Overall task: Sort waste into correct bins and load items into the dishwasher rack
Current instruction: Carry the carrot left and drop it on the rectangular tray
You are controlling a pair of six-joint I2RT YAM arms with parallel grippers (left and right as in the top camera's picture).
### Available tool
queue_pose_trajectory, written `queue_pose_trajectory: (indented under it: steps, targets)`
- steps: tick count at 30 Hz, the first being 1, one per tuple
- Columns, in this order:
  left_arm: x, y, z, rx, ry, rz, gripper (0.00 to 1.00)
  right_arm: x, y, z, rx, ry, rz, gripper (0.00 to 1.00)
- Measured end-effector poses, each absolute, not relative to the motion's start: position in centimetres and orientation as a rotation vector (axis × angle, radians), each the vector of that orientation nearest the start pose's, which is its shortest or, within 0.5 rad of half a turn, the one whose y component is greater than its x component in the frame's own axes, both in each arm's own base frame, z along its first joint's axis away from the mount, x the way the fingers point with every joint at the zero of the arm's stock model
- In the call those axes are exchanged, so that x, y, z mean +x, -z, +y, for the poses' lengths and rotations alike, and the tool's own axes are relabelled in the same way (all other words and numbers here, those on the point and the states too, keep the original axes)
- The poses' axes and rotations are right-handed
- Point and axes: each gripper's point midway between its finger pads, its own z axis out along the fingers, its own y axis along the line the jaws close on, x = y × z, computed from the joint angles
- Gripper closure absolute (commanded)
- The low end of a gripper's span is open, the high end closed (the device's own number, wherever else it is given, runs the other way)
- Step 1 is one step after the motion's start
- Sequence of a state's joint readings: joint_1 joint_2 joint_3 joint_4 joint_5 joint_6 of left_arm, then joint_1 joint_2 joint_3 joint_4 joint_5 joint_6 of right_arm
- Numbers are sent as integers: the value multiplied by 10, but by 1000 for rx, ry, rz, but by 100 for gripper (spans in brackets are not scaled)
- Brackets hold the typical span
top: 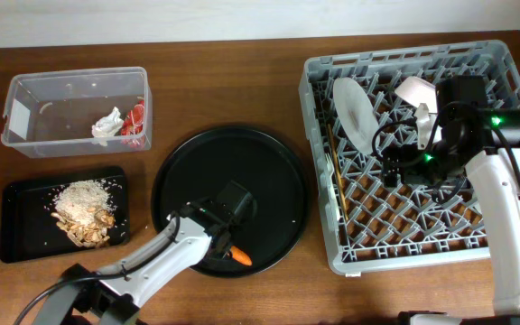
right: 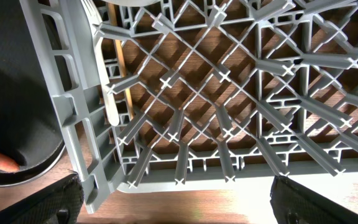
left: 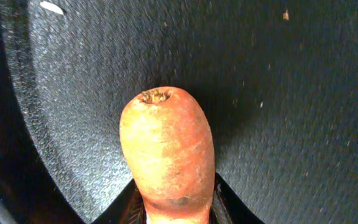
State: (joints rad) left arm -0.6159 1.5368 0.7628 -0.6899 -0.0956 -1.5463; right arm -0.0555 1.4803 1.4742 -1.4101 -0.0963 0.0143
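Left wrist: left hand [left: 178, 214] clamped on orange carrot [left: 166, 149] on round black tray [left: 278, 93]; right hand [right: 176, 202] fingers apart above dishwasher rack [right: 166, 81].

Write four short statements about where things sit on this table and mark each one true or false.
1. The carrot lies on the round black tray. True.
2. The napkin lies on the round black tray. False: it is in the clear tub, beside the red wrapper.
3. The right gripper hangs over the rack, jaws open. True.
4. The rack is empty. False: it holds a plate and a chopstick, among other things.
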Motion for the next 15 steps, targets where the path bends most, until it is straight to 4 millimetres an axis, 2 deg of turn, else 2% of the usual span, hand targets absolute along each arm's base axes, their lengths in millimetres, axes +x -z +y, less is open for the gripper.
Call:
queue_pose_trajectory:
  steps: [4,8,10,12,14,15]
  targets:
    - [233,-12,-111,-1358,72,2639,82,280,-193,1,94,-138,2981,1]
    - [266,-41,-85,-1334,140,2548,81,280,-193,1,93,-138,2981,1]
    - [281,-57,-65,-1325,153,2487,82,280,-193,1,94,-138,2981,1]
    - [294,-71,-31,-1364,138,2404,81,280,-193,1,92,-139,2981,2]
    - [297,-75,4,-1436,96,2338,82,280,-193,1,94,-139,2981,1]
    - [297,-75,7,-1429,87,2340,82,280,-193,1,92,-138,2981,1]
